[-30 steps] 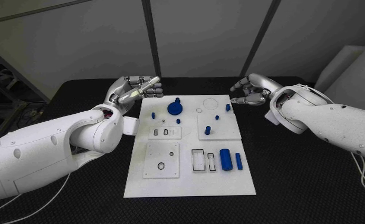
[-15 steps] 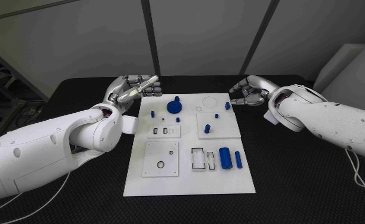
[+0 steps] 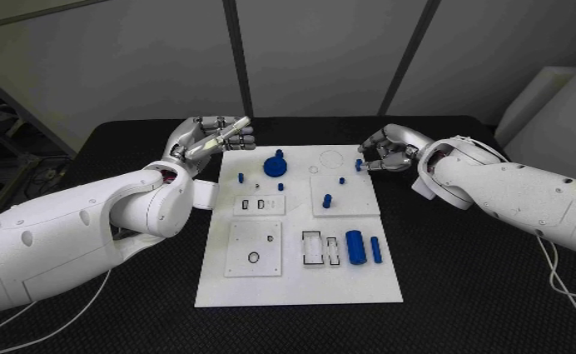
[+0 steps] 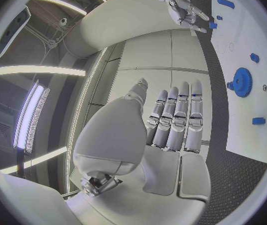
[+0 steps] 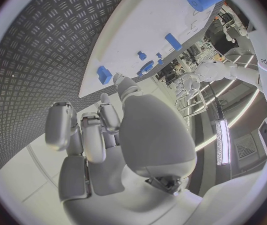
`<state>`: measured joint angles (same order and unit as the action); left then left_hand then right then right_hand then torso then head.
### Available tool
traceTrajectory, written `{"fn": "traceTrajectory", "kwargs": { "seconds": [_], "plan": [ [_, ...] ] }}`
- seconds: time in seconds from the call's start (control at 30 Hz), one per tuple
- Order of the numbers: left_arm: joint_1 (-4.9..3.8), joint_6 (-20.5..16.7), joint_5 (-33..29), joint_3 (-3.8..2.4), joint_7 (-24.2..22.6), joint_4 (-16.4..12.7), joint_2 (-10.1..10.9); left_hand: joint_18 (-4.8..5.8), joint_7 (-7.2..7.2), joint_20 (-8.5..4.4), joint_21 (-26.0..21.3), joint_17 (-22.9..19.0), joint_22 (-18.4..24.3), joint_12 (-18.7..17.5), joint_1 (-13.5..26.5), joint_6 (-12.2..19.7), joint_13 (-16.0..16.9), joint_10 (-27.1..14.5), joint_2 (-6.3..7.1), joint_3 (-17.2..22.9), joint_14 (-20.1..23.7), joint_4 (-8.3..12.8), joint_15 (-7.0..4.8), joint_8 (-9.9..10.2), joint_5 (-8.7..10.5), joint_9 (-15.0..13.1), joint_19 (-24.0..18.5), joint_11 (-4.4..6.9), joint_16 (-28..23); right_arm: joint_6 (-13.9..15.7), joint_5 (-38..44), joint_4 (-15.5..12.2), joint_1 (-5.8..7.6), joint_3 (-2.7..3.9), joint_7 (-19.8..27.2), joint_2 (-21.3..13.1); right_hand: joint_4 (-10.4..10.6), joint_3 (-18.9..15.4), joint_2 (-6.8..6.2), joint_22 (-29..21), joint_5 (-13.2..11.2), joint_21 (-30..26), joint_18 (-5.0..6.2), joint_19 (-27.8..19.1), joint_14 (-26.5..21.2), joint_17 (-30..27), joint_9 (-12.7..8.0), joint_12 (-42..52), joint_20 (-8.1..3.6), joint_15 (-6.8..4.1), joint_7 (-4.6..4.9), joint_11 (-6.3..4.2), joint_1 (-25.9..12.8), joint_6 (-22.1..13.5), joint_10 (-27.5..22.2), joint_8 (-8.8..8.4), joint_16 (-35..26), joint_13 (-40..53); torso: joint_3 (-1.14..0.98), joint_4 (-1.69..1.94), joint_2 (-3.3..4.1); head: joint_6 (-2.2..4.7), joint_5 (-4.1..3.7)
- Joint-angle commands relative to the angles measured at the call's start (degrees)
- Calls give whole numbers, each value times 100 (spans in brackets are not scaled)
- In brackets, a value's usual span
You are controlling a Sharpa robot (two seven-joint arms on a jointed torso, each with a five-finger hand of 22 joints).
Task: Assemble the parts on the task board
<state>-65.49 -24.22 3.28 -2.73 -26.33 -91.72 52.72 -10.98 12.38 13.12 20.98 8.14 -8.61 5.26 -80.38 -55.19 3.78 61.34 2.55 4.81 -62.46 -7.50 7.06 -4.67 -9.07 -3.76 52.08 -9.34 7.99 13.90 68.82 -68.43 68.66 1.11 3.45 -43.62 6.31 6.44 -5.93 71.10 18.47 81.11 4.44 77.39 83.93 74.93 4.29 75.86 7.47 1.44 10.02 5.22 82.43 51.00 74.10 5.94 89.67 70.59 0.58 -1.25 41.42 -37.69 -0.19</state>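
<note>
Head view gives you the layout from left to right: your left hand (image 3: 214,137) hangs over the black table (image 3: 480,287) just beyond the far left corner of the task board (image 3: 300,287), its fingers straight, close side by side and holding nothing, which the left wrist view confirms (image 4: 171,120). On the white board you see a blue gear (image 3: 276,168) near the far edge, with a small blue peg (image 3: 241,179) to its left and another (image 3: 281,190) just in front of it. Farther right a taller blue peg (image 3: 326,201) stands upright in the middle plate, and a short blue block (image 3: 359,166) sits at the board's far right edge. Toward the near side, a thick blue cylinder (image 3: 355,248) lies beside a thinner blue rod (image 3: 375,251), both to the right of two rectangular slots. Your right hand (image 3: 386,152) hovers at the far right corner of the board, just beside that short blue block, fingers curled inward with a gap between them; the right wrist view (image 5: 102,130) shows nothing pinched in them and the block (image 5: 104,75) lying close to the fingertips.
</note>
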Motion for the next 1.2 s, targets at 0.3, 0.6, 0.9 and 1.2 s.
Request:
{"fn": "traceTrajectory", "kwargs": {
  "seconds": [0.3,0.6,0.9,1.2],
  "plan": [
    [-6,50,44,-5,-39,1,-4,58,14,-3,-23,6,5,-16,17,-29,-7,6,-40,-3,-34,36,-13,35,15,2,-30,-11,-37,-204,177,190,-28,2,10,138,-53,37,40,27,11,-26,-41,-33,576,1380,16,11,-8,-37,2,-7,71,125,27,61,-11,30,-4,-3,-2,-15,12],
    [-6,50,44,-5,-37,8,-9,58,14,-3,-23,6,5,-16,17,-29,-7,6,-40,-3,-34,36,-13,35,15,2,-30,-11,-37,-265,220,298,-60,2,-15,226,-64,94,116,45,25,-18,-44,-20,579,1393,30,47,-19,-50,-13,-23,94,292,80,121,-7,78,-3,-1,-4,-23,14],
    [-6,47,44,-5,-36,8,-8,58,14,-3,-23,6,5,-16,17,-29,-7,6,-40,-3,-34,36,-13,35,15,2,-30,-11,-37,-316,259,352,-88,1,-48,269,-71,125,139,59,18,-11,-46,-10,582,1406,36,70,-31,-64,-32,-40,94,397,112,159,-2,108,-6,-4,-7,-28,13],
    [-6,44,44,-5,-36,6,-2,56,13,-1,-26,13,9,-25,17,-37,-6,17,-44,-6,-44,43,-14,42,16,1,-36,-10,-47,-226,271,379,-94,1,-59,284,-54,202,231,68,17,-8,-47,-2,582,1404,63,101,-63,-107,-103,-97,77,640,156,273,-4,150,-5,-3,-7,-29,16]
  ]
}}
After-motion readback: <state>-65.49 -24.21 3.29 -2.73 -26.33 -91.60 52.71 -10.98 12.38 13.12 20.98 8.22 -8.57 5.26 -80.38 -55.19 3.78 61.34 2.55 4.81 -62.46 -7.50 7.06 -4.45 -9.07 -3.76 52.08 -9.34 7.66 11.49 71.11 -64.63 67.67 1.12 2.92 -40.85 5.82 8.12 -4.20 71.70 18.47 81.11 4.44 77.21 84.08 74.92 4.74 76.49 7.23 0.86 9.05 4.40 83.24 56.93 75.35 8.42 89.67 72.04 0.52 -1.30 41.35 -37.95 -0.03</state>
